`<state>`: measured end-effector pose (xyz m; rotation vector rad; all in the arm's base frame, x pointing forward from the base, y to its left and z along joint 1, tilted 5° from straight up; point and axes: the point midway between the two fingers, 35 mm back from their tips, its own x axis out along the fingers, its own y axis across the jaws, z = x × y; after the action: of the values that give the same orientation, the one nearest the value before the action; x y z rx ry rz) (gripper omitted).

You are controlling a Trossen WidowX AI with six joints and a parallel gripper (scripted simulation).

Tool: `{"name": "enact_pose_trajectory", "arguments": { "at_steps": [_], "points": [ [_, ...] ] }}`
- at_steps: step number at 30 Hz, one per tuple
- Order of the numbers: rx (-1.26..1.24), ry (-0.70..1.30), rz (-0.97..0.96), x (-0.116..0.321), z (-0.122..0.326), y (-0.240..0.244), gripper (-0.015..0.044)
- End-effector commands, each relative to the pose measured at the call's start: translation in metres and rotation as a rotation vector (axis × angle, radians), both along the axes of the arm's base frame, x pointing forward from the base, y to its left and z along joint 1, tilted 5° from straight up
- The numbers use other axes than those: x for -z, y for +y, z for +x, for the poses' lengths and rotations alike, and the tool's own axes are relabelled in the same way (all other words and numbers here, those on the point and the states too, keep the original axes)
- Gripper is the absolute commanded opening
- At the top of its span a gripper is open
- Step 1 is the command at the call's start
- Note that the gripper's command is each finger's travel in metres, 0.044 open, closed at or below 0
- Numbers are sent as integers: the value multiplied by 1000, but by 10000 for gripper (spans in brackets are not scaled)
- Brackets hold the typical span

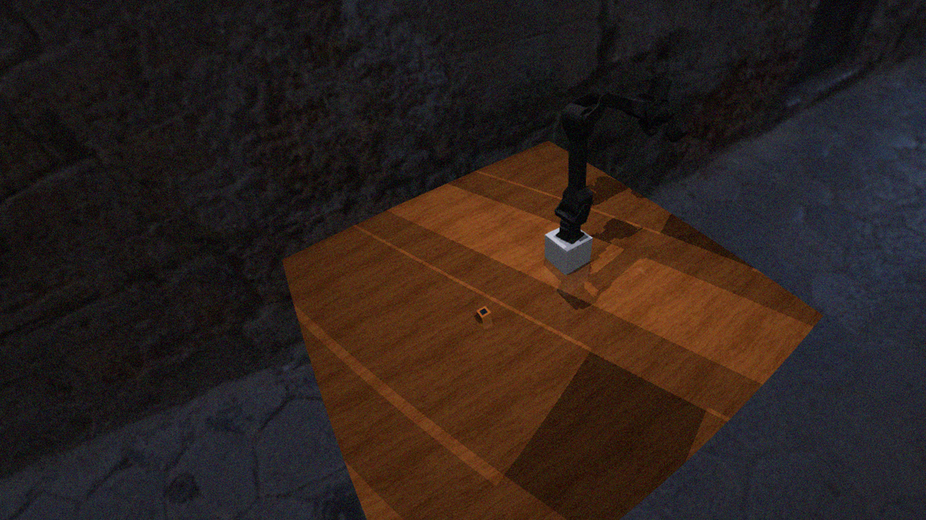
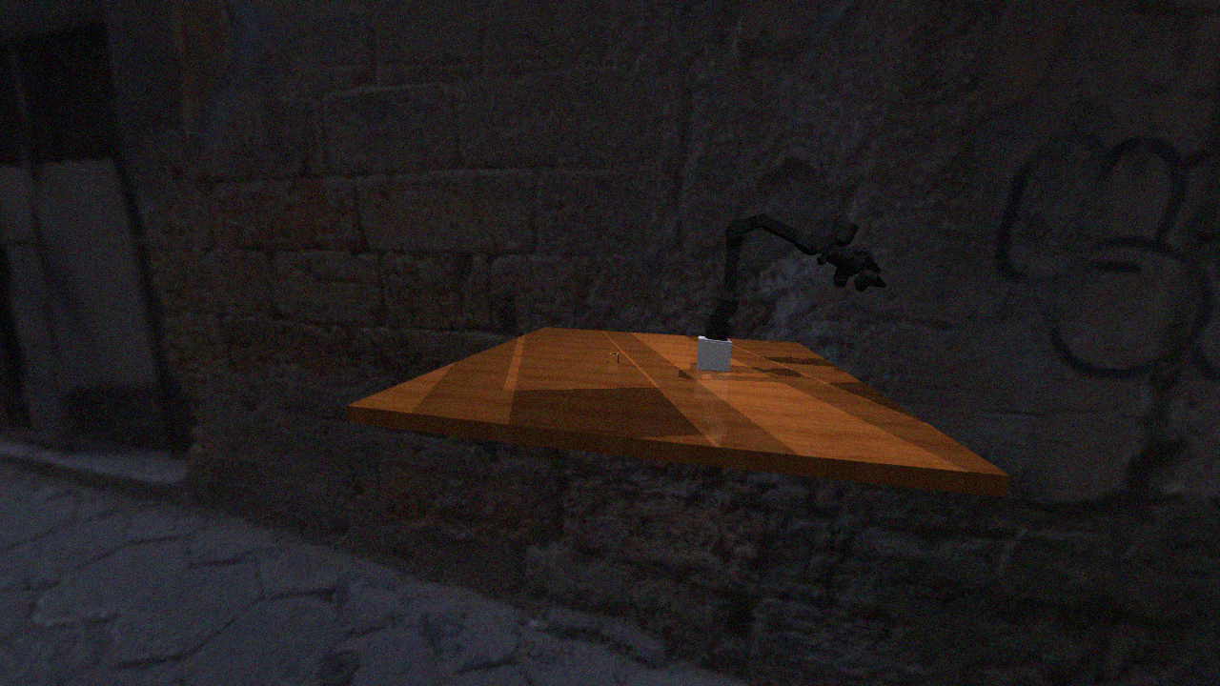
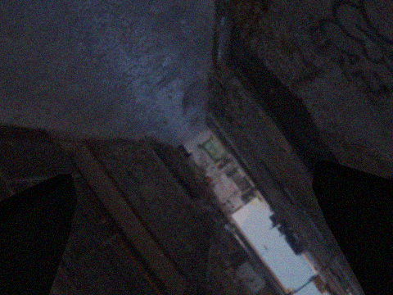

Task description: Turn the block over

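Note:
A small orange block (image 1: pixel 479 316) (image 2: pixel 614 356) lies on the wooden table (image 1: pixel 394 304) (image 2: pixel 460 388). In the top view a dark square mark shows on its upper face; in the exterior view the block is too small to read. My gripper (image 1: pixel 677 135) (image 2: pixel 877 282) (image 3: pixel 196 182) is raised high, far from the block, beyond the arm's base and pointing away from it. In the wrist view the two black fingers stand wide apart with nothing between them, and the block is out of view.
The arm stands on a white box-shaped base (image 1: pixel 568 254) (image 2: pixel 714 353), which rests on the table between the block and the gripper's side. A stone wall (image 1: pixel 179 106) (image 2: pixel 554 171) rises behind the table.

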<state>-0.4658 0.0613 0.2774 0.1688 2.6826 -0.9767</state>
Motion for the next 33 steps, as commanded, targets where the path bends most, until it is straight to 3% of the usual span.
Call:
{"name": "enact_pose_trajectory", "arguments": {
  "at_steps": [1, 10, 16, 26, 33],
  "points": [
    [7, -1, -2, 0, 1, 3, 426],
    [363, -59, -214, 23, 39, 126, 440],
    [666, -75, -406, 48, 92, 211, 440],
    [1161, -4, -735, 84, 210, 318, 440],
    [1501, 95, -941, 108, 315, 361, 440]
  ]
}}
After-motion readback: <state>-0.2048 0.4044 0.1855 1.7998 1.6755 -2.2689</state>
